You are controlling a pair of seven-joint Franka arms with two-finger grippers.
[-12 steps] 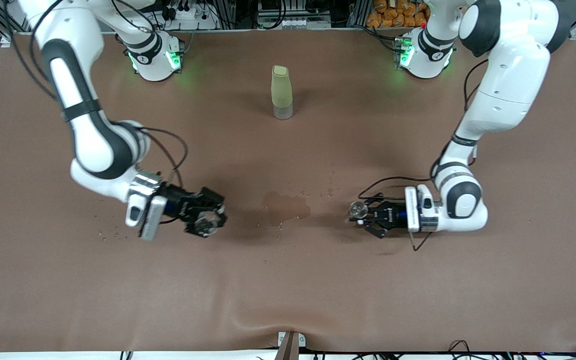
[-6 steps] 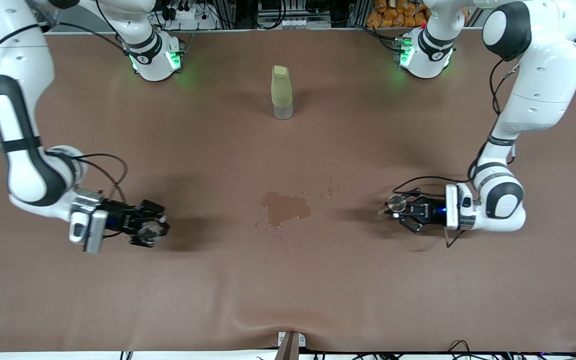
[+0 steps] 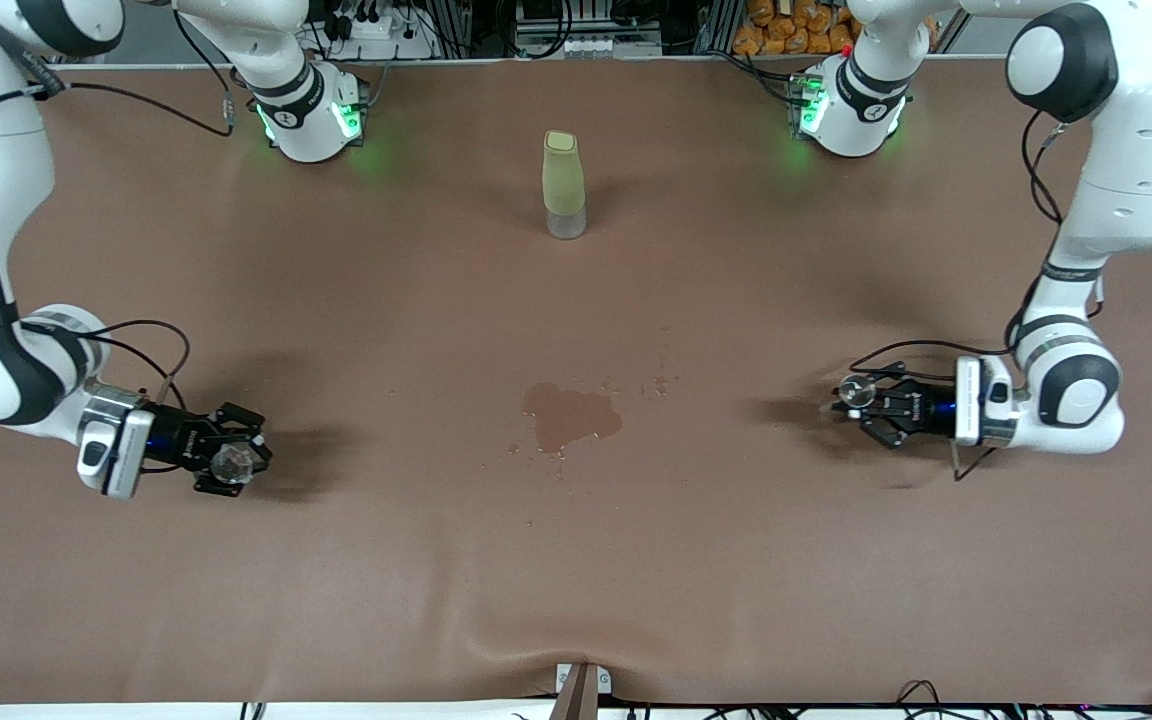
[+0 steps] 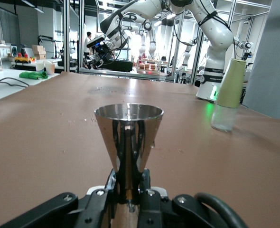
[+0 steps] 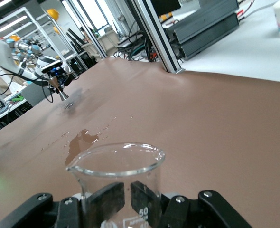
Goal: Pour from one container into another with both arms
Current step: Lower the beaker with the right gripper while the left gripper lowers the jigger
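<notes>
The tiny clear glass cup (image 3: 230, 461) stays upright in my right gripper (image 3: 223, 463), which is shut on it low over the table toward the right arm's end. In the right wrist view the cup (image 5: 115, 173) shows a pouring lip and a "50" mark, with my right gripper (image 5: 126, 199) round its base. The shiny steel jigger (image 3: 853, 392) stands upright in my left gripper (image 3: 862, 401), low over the table toward the left arm's end. My left gripper (image 4: 129, 194) is shut on the waist of the jigger (image 4: 128, 135).
A wet stain (image 3: 572, 414) with small droplets around it marks the brown table mat midway between the grippers. The tall pale-green bottle (image 3: 563, 185) stands farther from the front camera, between the two arm bases. The mat's front edge bulges slightly.
Both arms have swung outward, away from the stain. The right gripper carried the glass cup toward its end of the table and the left carried the jigger toward its end.
</notes>
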